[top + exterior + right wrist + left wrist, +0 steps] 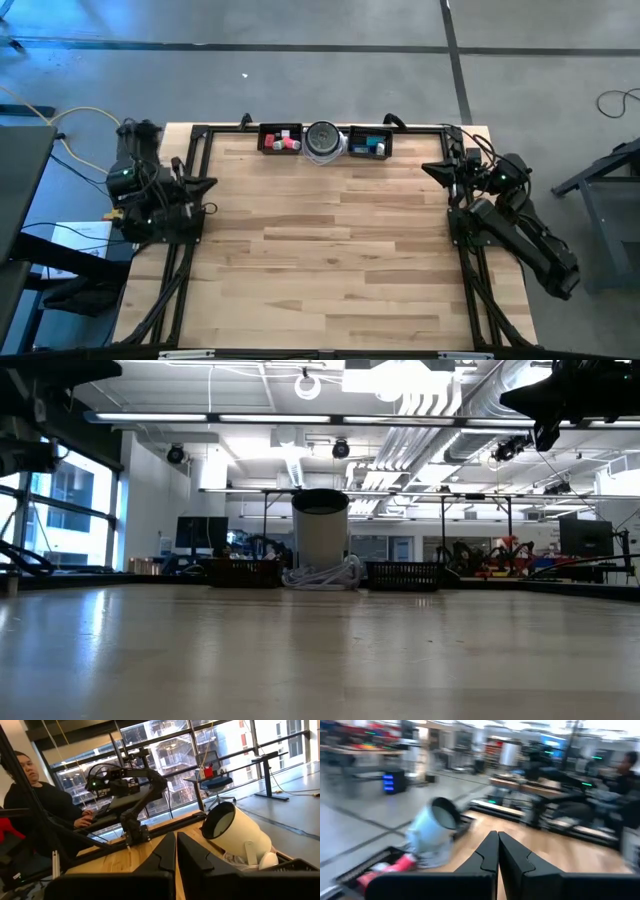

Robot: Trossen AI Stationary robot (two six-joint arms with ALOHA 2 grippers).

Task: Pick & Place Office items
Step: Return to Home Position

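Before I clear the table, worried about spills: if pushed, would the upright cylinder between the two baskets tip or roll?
Probably tippy: the cylinder stands taller than wide. Tipped, its round wall would likely roll. The white cord heaped at its base may snag.

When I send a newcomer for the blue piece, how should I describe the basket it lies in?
On the wooden table's far edge, a round white drum stands between two black baskets. Take the basket on the right arm's side. It holds blue pieces, while its twin holds red and pink ones.
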